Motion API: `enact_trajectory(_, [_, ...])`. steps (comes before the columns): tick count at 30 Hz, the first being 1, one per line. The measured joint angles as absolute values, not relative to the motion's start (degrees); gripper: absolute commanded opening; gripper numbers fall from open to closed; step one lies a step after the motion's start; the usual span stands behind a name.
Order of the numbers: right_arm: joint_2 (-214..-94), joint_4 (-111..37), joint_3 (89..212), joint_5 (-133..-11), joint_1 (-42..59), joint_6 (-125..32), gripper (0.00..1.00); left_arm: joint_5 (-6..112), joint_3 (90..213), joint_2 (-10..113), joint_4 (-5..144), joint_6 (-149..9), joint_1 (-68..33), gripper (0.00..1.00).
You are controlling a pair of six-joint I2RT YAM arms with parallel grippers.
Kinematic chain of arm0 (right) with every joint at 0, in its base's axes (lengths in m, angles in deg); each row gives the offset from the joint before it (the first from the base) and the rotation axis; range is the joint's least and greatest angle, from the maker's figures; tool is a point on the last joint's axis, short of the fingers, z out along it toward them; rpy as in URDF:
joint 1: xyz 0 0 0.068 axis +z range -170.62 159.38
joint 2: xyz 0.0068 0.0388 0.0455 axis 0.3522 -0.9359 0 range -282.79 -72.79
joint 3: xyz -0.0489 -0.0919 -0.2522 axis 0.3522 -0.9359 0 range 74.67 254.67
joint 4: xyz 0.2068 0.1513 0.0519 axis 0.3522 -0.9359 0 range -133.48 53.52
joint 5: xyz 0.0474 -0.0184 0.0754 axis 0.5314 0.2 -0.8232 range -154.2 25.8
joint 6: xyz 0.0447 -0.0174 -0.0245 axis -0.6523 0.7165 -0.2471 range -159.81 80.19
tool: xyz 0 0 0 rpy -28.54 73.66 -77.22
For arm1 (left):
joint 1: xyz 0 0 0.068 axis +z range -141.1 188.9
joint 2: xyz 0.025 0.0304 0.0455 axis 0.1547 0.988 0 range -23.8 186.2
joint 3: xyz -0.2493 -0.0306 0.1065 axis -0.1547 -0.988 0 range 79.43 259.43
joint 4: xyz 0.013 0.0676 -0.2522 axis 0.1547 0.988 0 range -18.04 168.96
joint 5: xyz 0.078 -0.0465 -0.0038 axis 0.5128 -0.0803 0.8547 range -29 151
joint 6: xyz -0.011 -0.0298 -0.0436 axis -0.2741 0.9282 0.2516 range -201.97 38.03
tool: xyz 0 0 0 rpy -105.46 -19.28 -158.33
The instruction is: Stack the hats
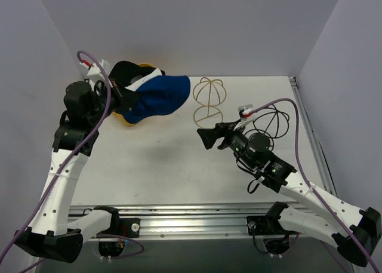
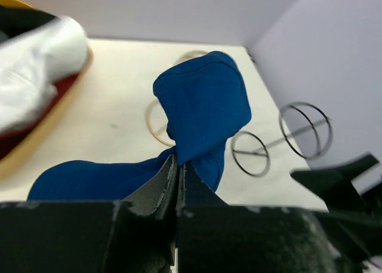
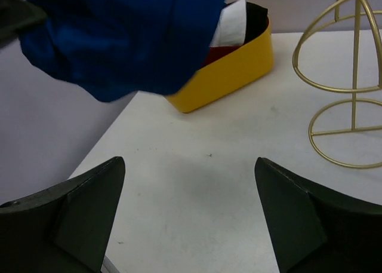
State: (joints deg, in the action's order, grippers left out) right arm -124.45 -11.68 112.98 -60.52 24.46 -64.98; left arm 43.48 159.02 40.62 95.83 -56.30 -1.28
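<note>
The left gripper point(image 2: 178, 168) is pinched shut on a fold of the soft blue fabric bucket hat point(image 1: 156, 100), held up by the yellow plastic basket point(image 3: 239, 70), its length reaching rightward toward the right gripper point(image 3: 188, 171) (jaws wide, empty), which faces it.

On the table point(image 1: 167, 165), a basket point(image 3: 233, 70) sits at ten o'clock with hats point(image 2: 36, 70) in it. A bucket hat point(image 1: 158, 97) hangs just right of it. A wire frame point(image 1: 210, 98) stands at one o'clock, and a second wire frame point(image 2: 278, 143) at three.
</note>
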Motion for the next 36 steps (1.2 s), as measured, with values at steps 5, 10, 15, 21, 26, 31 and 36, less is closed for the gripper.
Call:
enact_trajectory(5, [-124.41,-10.15,116.60,-62.09,24.46,-65.22,0.78,36.23,151.11,37.32,95.18,-52.98,-6.57,0.02])
enact_trajectory(10, [-127.31,-9.65,117.87,-62.75,24.46,-66.77,0.73,33.15,148.38,36.93,94.30,-50.95,-10.41,0.02])
enact_trajectory(15, [-128.32,-9.06,116.98,-62.77,24.46,-70.73,0.70,31.66,146.28,34.77,92.16,-49.07,-10.85,0.02])
enact_trajectory(21, [-128.30,-6.39,114.68,-62.47,24.46,-73.79,0.70,29.91,144.66,32.47,89.52,-46.86,-10.87,0.02])
enact_trajectory(26, [-128.30,-5.69,113.44,-62.47,24.46,-74.64,0.70,29.54,144.05,31.51,88.12,-45.39,-10.87,0.02])
enact_trajectory(31, [-127.07,-5.15,112.01,-61.92,24.46,-74.62,0.69,29.43,144.03,31.14,87.94,-44.54,-10.87,0.02])
enact_trajectory(36, [-125.15,-5.08,111.62,-61.57,24.44,-74.47,0.69,29.34,144.03,30.35,87.25,-43.08,-10.87,0.02])
